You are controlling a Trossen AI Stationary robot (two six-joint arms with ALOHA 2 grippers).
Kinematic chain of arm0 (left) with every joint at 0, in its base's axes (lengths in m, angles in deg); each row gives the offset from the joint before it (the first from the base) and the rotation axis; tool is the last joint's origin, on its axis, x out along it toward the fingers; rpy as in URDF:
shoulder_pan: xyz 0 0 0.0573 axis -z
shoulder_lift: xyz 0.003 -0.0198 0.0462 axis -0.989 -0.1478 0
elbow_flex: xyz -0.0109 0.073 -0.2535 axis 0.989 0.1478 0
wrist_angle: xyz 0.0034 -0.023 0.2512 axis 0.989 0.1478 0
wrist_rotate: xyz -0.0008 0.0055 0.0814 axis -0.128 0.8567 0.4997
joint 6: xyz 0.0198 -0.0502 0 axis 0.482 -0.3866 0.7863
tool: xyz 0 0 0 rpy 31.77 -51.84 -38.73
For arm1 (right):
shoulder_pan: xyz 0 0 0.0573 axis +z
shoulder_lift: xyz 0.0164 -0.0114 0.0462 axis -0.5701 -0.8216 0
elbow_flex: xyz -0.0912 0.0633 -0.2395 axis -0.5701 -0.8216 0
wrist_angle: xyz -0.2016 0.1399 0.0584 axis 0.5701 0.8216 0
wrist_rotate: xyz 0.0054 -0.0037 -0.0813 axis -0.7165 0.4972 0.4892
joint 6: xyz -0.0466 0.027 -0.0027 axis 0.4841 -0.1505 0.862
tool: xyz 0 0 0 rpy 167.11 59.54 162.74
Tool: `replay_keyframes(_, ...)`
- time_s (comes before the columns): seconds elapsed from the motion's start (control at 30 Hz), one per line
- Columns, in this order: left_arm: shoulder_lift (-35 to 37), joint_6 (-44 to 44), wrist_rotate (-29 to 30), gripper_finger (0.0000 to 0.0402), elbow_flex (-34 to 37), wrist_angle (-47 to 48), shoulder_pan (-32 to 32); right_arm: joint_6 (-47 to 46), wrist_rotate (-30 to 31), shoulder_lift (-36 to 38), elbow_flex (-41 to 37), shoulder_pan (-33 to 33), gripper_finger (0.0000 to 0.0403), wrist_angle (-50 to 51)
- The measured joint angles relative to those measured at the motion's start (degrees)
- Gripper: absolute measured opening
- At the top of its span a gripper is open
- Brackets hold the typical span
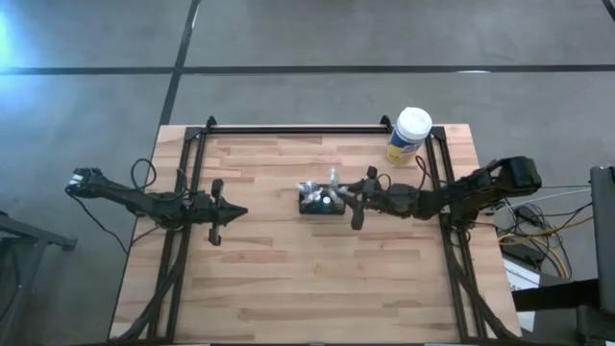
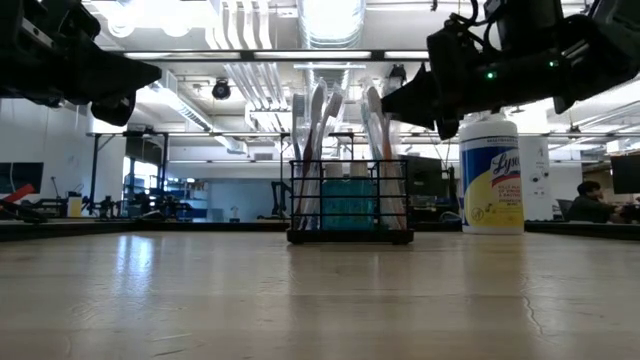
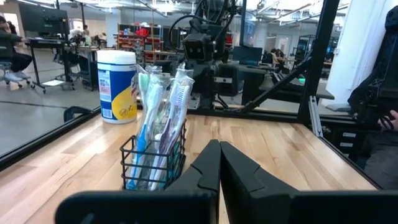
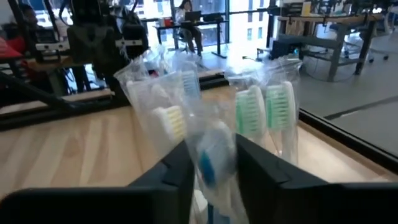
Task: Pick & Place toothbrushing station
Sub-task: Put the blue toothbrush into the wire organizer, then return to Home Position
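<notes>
Caddy [image 1: 320, 201] sits mid-table near the canister [image 1: 408, 135]; my right gripper [image 4: 211, 163] has its fingers part-open astride a wrapped toothbrush [image 4: 210, 158], grip unconfirmed, so I should close squarely before any lift; left gripper [image 3: 219, 168] shut, idle.

The toothbrushing station [image 1: 320, 201], a small black wire-mesh caddy, stands upright on the wooden table, packed with wrapped toothbrushes [image 4: 214, 134] whose heads rise directly between the right gripper's [image 4: 211, 165] fingers.
</notes>
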Motion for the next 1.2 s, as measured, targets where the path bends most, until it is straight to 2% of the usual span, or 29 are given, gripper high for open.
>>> replay_keyframes(0.3,0.00,-0.25,-0.02,0.0007,0.00,0.06,-0.01,-2.70,0.10,3.69,1.08,-0.04,0.0200,6.24)
replay_keyframes(0.5,0.00,-0.23,-0.04,0.0007,0.00,0.27,0.00,-0.60,0.10,7.92,1.28,-0.02,0.0231,6.54)
replay_keyframes(0.67,-0.02,-0.03,-0.04,0.0007,0.00,1.03,-0.02,-0.54,0.12,13.82,1.39,-0.02,0.0242,12.97)
replay_keyframes(0.93,0.00,0.08,-0.02,0.0007,-0.20,1.51,-0.01,1.86,-1.18,27.20,1.17,2.09,0.0220,24.47)
replay_keyframes(1.03,0.00,0.40,-0.04,0.0007,-0.40,1.84,-0.01,2.55,-1.69,33.24,0.26,4.46,0.0193,29.11)
replay_keyframes(1.2,0.08,0.49,2.57,0.0006,-0.93,2.13,-0.04,6.99,-2.15,41.70,-4.77,8.16,0.0122,29.53)
